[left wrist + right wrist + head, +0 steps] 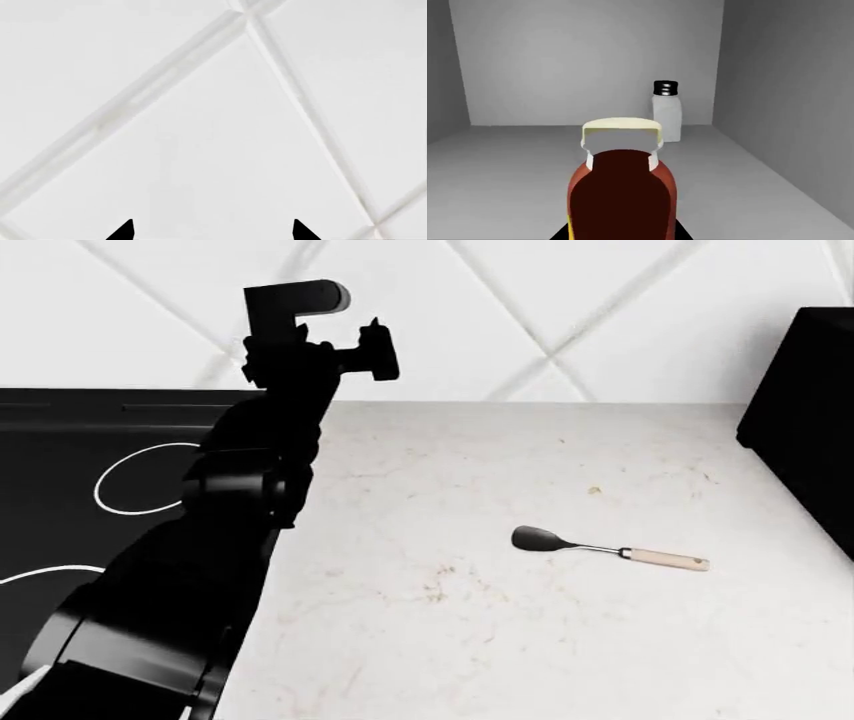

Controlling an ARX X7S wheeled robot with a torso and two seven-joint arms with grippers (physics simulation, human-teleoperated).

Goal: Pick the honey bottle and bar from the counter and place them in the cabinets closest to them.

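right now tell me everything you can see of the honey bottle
The honey bottle shows only in the right wrist view, very close to the camera. It is an orange-red cylinder, its near face in dark shadow, narrowing to a short neck under a pale cream cap. It stands upright inside a plain grey cabinet, well in front of a white shaker with a black top, apart from it. Its base is cut off by the frame, so what it rests on, and whether the tool grips it, cannot be told.
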